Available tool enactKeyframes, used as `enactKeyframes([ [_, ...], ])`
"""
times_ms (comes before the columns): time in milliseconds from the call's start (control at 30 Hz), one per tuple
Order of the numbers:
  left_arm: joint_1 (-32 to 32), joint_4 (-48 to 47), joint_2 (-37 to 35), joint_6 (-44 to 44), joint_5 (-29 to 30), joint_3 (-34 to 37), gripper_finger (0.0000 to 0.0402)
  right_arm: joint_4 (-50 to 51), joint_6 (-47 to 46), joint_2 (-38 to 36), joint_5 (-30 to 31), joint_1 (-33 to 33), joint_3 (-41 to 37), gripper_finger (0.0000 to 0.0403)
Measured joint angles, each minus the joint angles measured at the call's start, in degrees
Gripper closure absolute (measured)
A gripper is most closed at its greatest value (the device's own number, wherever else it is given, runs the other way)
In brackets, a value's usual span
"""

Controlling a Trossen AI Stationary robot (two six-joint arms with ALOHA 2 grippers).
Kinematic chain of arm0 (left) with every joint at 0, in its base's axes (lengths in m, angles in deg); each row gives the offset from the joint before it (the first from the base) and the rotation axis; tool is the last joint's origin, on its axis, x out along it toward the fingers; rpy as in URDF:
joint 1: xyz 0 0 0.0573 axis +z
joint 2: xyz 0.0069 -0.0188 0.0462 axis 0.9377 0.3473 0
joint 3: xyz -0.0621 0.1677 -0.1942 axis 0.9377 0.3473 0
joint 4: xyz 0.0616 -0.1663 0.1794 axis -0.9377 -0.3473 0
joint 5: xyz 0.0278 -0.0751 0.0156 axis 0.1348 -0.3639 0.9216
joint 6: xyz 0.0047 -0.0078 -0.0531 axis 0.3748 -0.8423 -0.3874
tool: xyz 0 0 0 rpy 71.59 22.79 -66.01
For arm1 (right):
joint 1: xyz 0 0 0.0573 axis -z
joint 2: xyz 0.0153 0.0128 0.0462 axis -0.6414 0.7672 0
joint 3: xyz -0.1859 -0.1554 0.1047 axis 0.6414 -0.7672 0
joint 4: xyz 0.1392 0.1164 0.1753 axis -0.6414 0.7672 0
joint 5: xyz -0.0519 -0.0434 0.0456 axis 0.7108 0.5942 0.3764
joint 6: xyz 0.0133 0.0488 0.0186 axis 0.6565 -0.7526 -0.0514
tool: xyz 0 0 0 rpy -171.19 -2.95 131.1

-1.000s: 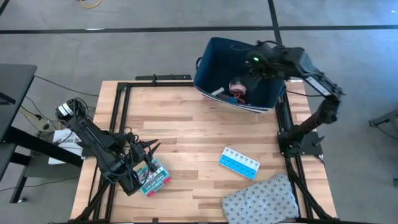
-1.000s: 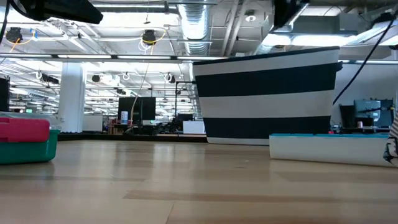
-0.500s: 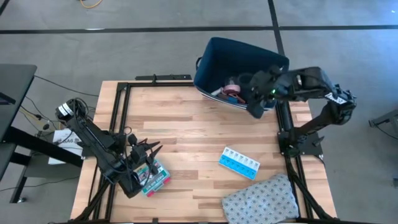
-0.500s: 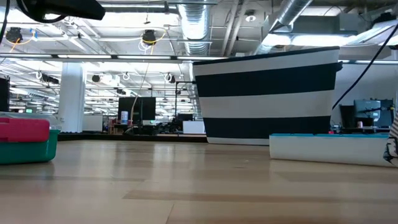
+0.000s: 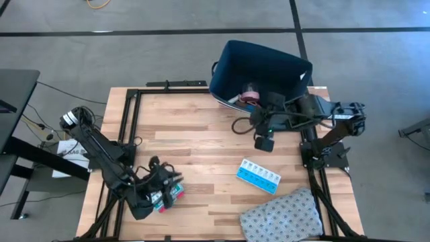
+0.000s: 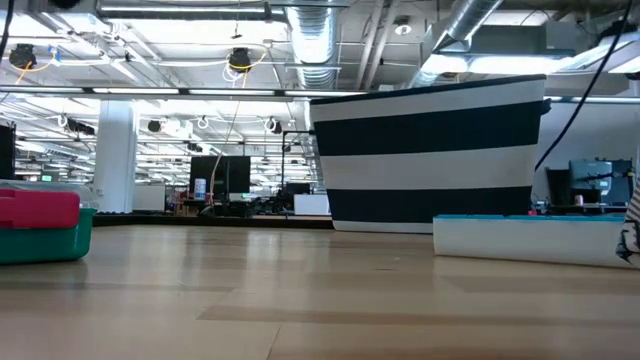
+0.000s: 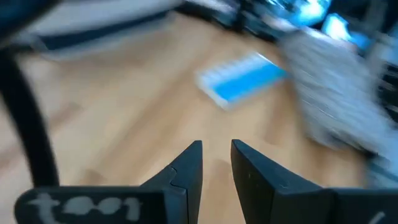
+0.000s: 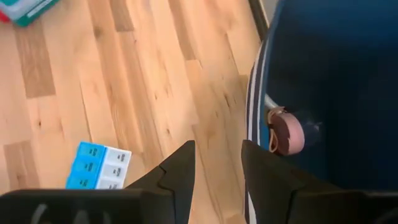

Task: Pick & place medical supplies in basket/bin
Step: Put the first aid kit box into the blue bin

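The navy bin [image 5: 259, 70] stands at the table's far right; from table height it [image 6: 430, 160] shows navy and white bands. Inside it lie the pink roll [image 8: 289, 134] and other small items [image 5: 250, 95]. My right gripper [image 5: 258, 122] is open and hovers over bare wood just near-left of the bin. The light-blue pill organiser [image 5: 259, 176] lies flat near the right. The green-red flat box [image 5: 169, 196] rests flat at the near left, and my left gripper [image 5: 176, 181] hangs over it, slightly open, its fingers [image 7: 186, 165] pointing toward the organiser [image 7: 242, 81].
A grey patterned cloth [image 5: 282, 215] lies at the near right corner, just near of the organiser. Black frame rails [image 5: 134, 101] run along the table's left, far and right edges. Bare wood [image 5: 201, 141] fills the middle between the two arms.
My right gripper has drawn back out of the bin and swung toward the table's near left, coming to hang over the wood beside the bin. My left gripper has moved toward the near edge, over the green-red box, and turned toward the right. The box has stayed put.
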Motion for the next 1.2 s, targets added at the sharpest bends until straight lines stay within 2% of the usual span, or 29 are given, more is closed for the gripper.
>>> enactKeyframes([
  [167, 2.24, 6.42, 0.0, 2.52, -20.59, -5.51, 0.0329, 0.0, 1.19, -0.01, 0.18, -1.19, 0.0, 0.0282],
  [233, 2.56, 10.08, 0.0, 3.07, -25.78, -5.67, 0.0329, -0.03, 1.98, -0.6, 0.1, -1.39, 0.0, 0.0282],
  [300, 2.54, 10.79, 0.0, 2.73, -27.2, -5.64, 0.0329, 0.01, 2.19, -1.33, 0.37, -1.79, 0.02, 0.0282],
  [500, 2.58, 7.91, 0.06, -4.9, -25.97, -4.51, 0.0329, -0.04, 3.55, -2.41, 0.37, -1.89, 0.0, 0.0282],
  [633, 2.73, 2.81, 1.77, -12.75, -27.27, -4.46, 0.0329, 0.0, 4.13, -2.8, 0.52, -1.91, 0.05, 0.0282],
  [767, 3.22, 2.54, 5.73, -20.13, -29.97, -4.48, 0.0329, -0.02, 5.33, -2.72, 0.51, -1.91, 0.02, 0.0282],
  [867, 3.7, 3.09, 10.56, -20.05, -34.54, -5.31, 0.0329, -0.02, 6.64, -2.68, 0.51, -1.91, 0.02, 0.0282],
  [1000, 4.92, -0.61, 17.34, -20.05, -43.58, -8.39, 0.0329, -0.04, 6.67, -2.68, 0.52, -1.91, 0.02, 0.0282],
  [1133, 6.29, -11.94, 23.26, -19.08, -49.89, -14.66, 0.0329, -0.03, 6.67, -2.68, 0.53, -1.89, 0.02, 0.0282],
  [1200, 6.63, -18.17, 25.54, -18.32, -50.78, -18.0, 0.0329, -0.04, 6.67, -2.68, 0.53, -1.91, 0.02, 0.0282],
])
